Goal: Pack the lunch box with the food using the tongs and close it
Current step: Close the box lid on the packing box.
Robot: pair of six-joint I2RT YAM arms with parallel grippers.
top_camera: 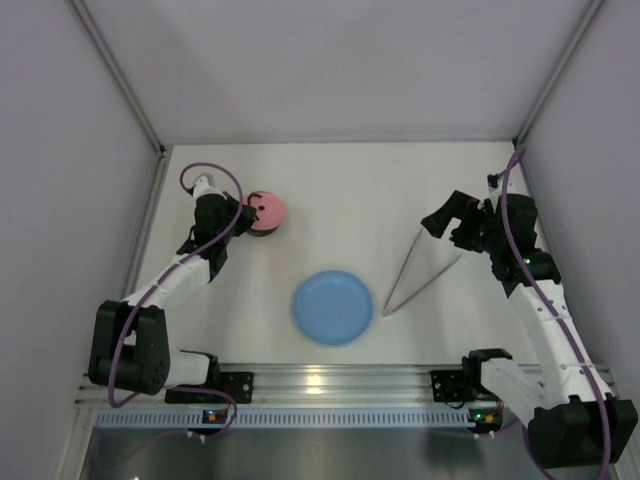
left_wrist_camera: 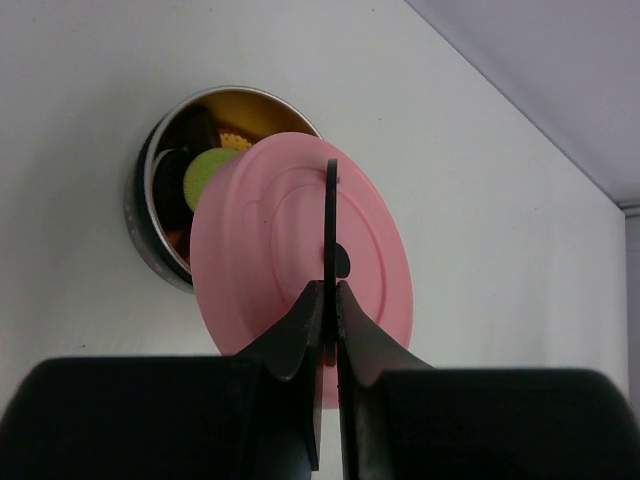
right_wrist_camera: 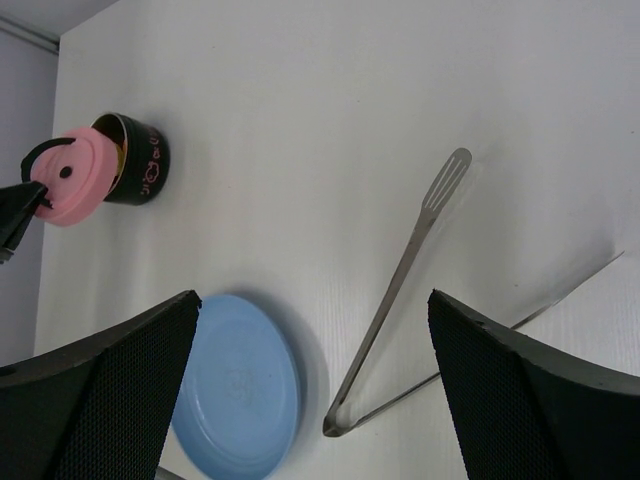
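Left fingers [left_wrist_camera: 295, 335] pinch the handle [left_wrist_camera: 331, 200] of the tilted lid [left_wrist_camera: 260, 245]; released off-centre, it could slip off the lunch box [left_wrist_camera: 133, 215]. Right fingers [right_wrist_camera: 100, 400] stand spread.

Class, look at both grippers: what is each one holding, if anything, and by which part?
Left gripper pinches the pink lid by its dark handle; right gripper is open and holds nothing, and the tongs lie free.

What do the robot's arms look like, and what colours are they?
There are two skinny arms, the left arm and the right arm. Both are made of white tubes with chunky black joints. A purple cable loops along each one. Each arm ends in a black gripper with two fingers. The right gripper has fingers with a bumpy mesh pattern.
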